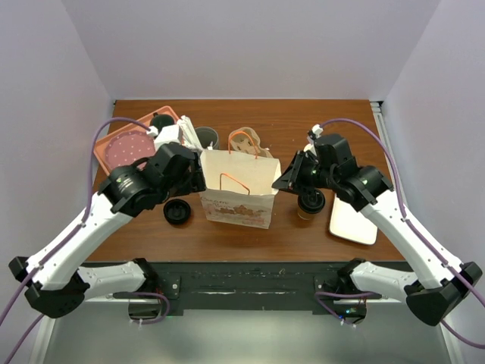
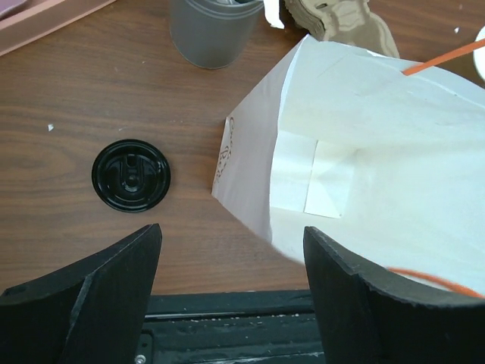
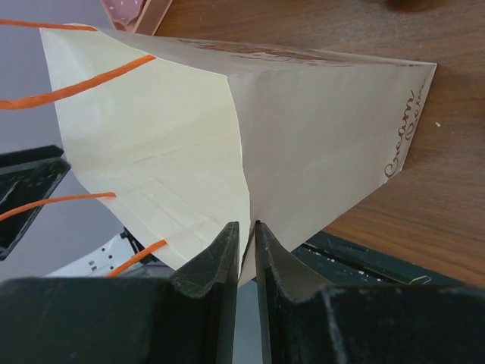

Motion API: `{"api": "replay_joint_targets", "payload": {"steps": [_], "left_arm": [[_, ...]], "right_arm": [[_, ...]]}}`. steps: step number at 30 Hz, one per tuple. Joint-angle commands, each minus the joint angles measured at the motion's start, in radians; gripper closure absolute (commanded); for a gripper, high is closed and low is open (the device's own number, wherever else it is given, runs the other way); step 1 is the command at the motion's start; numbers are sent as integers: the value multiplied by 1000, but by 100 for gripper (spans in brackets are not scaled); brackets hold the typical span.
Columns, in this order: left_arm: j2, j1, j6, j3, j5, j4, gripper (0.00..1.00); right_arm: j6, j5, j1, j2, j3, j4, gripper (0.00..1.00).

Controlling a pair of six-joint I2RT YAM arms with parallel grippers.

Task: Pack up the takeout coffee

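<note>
Top view with both wrist views. A white paper bag [image 1: 239, 189] with orange handles stands upright and open-mouthed at the middle of the brown surface [image 1: 303, 129], with one arm at each of its side walls. The right claw [image 3: 246, 227] is drawn together on the upper edge of the bag's right wall, and the paper is pinched in the narrow slit between its fingers [image 3: 220, 262]. From above, this claw [image 1: 282, 180] meets the bag's right rim. The left claw [image 2: 231, 231] stands wide apart at the bag's left side. The bag's near corner shows in the gap, close to the right-hand finger [image 2: 356, 288], but whether paper and finger touch cannot be told. The takeout coffee [image 1: 306, 215] stands on the surface just right of the bag, beneath the right arm and largely hidden by it, with its black lid and tan-brown side showing. A white tray [image 1: 352, 216] lies just beyond the cup to the right. A black lid [image 2: 130, 174] lies flat on the surface to the left of the bag, apart from it. Behind the bag are a grey tumbler [image 2: 208, 30] and a cardboard cup carrier [image 1: 250, 140], and a pink tray [image 1: 125, 148] occupies the far left corner.
</note>
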Motion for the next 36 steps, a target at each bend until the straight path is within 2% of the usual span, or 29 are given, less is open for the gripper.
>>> {"api": "replay_joint_targets", "payload": {"steps": [1, 7, 9, 11, 12, 13, 15, 19, 20, 21, 23, 29, 32, 36], "left_arm": [[45, 1, 39, 48, -52, 44, 20], [138, 3, 47, 111, -92, 25, 20], [160, 6, 55, 111, -101, 30, 21], [169, 17, 79, 105, -90, 50, 26], [183, 23, 85, 110, -86, 50, 35], [189, 24, 90, 110, -76, 53, 42], [186, 26, 110, 99, -69, 67, 62], [174, 35, 148, 71, -18, 104, 76], [172, 37, 156, 70, -7, 104, 81], [172, 40, 159, 74, 3, 99, 90], [164, 40, 153, 90, 17, 53, 99], [80, 41, 118, 41, 57, -66, 100], [39, 41, 105, 10, 45, -129, 100], [-35, 41, 121, -25, 57, -158, 100]], "right_arm": [[-36, -43, 3, -32, -1, -17, 82], [-79, -5, 3, -27, 50, -78, 78], [-85, 15, 3, -26, 77, -96, 70], [-85, 21, 3, -17, 101, -110, 66], [-86, 24, 3, -12, 129, -115, 64], [-86, 26, 3, -7, 146, -118, 58], [-103, 33, 3, 6, 200, -121, 57], [-144, 65, 3, 31, 285, -109, 54], [-154, 75, 3, 39, 301, -101, 54], [-164, 88, 2, 60, 337, -96, 53], [-203, 133, 2, 85, 372, -86, 52], [-279, 363, -15, 241, 487, -34, 51], [-353, 404, -46, 330, 502, 38, 52], [-439, 380, -89, 471, 558, 82, 51]]}}
